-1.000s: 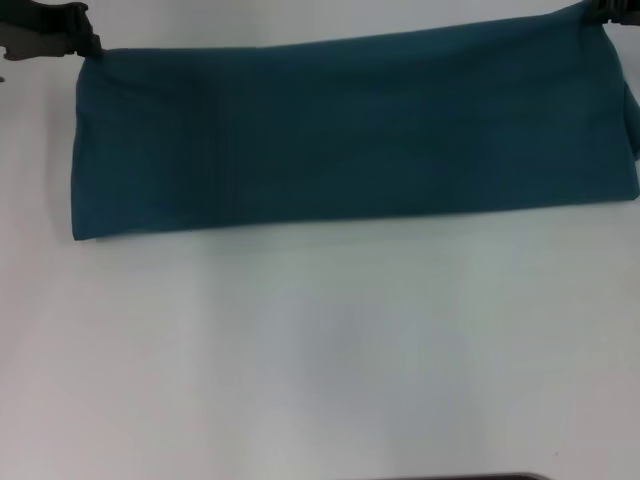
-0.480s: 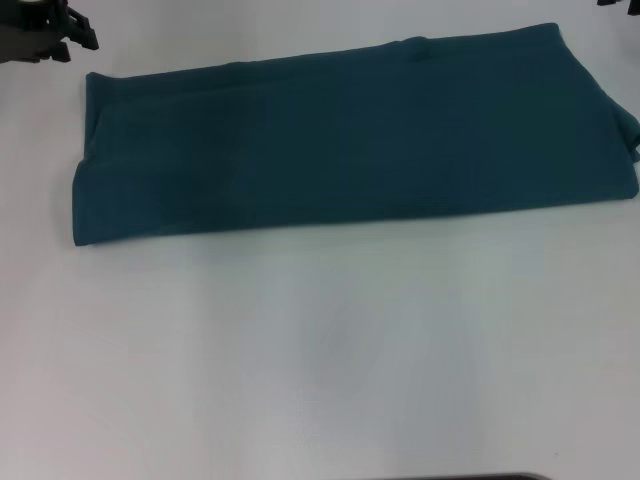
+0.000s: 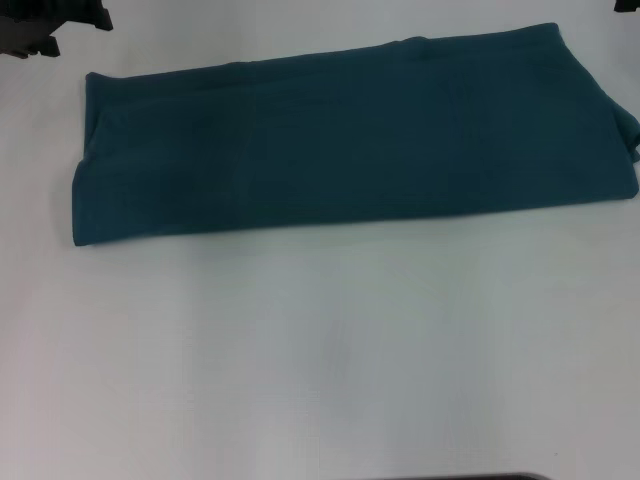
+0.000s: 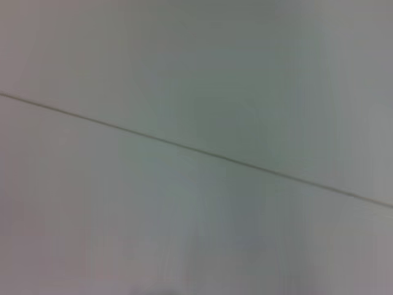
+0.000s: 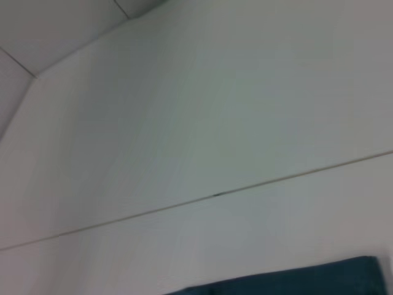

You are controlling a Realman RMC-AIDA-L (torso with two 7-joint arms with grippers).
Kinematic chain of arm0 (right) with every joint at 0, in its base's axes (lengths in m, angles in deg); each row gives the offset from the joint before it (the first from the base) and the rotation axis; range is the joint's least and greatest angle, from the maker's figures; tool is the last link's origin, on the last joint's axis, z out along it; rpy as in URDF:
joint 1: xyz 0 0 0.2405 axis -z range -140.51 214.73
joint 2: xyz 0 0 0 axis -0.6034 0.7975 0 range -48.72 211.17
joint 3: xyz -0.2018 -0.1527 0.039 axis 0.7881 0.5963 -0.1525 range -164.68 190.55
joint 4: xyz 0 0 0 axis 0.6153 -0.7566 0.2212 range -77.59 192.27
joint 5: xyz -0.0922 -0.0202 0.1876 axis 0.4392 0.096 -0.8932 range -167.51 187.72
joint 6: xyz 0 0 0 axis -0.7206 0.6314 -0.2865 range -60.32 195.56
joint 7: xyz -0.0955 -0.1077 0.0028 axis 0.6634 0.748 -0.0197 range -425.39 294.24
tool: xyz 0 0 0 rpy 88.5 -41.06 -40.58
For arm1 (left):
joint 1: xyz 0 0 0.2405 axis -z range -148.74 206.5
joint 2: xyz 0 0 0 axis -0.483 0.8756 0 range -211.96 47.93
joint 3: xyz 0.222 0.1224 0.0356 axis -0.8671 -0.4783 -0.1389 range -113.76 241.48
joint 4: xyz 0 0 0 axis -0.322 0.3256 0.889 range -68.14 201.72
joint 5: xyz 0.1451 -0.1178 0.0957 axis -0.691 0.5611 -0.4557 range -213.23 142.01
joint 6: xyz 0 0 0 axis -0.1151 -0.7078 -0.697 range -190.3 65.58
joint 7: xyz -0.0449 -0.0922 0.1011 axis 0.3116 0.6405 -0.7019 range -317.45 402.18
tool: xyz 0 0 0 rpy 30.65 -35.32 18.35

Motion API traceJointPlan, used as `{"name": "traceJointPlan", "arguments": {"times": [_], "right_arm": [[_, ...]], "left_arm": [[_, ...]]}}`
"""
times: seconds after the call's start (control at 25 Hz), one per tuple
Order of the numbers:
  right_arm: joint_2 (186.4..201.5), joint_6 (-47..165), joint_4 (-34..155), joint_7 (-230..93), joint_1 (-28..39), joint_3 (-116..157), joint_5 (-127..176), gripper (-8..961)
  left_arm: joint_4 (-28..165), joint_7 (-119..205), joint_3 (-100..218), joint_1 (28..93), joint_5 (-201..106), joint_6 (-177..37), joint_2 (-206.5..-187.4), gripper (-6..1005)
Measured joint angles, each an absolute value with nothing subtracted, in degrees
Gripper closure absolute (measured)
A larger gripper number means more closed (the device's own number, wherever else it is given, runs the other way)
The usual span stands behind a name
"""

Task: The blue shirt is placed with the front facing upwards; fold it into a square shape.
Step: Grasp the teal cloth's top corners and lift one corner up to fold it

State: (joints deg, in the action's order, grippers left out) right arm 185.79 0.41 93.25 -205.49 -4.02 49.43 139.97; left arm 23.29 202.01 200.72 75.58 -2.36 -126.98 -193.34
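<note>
Left claw (image 3: 50, 25) clear — blue shirt (image 3: 350, 140) lies crosswise.

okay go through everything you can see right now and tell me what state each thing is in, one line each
blue shirt: folded into a long band, plain side up, flat on the table, held by neither gripper.
left gripper: raised off the shirt beyond its far left corner.
right gripper: barely in view at the far right corner, off the shirt.
table: white, bearing the shirt.

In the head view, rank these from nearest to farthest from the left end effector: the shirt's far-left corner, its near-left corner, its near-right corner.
Measured from the left end effector, top-left of view:
1. Far-left corner of the shirt, just below it.
2. Near-left corner, toward the robot.
3. Near-right corner, across the table.
</note>
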Motion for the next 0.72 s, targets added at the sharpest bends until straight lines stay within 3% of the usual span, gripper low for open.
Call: {"name": "traceJointPlan", "arguments": {"times": [0.2, 0.28, 0.4, 0.72], "right_arm": [[186.24, -3.2, 95.1, -202.2, -1.4, 48.5, 135.8, 93], [186.8, -6.1, 95.9, -199.1, 0.2, 48.4, 132.9, 67], [188.23, -11.1, 97.2, -192.2, 3.3, 47.6, 127.3, 29], [192.55, -18.8, 97.4, -178.1, 9.6, 46.7, 120.2, 36]], "left_arm": [[22.6, 196.7, 205.4, 72.3, 7.9, -130.8, -192.72, 165], [22.5, 192.9, 208.9, 70.4, 13.0, -134.6, -192.72, 166], [21.9, 189.7, 211.1, 67.6, 17.5, -140.0, -192.72, 168], [20.6, 186.4, 212.0, 60.0, 26.2, -147.5, -194.61, 172]]}}
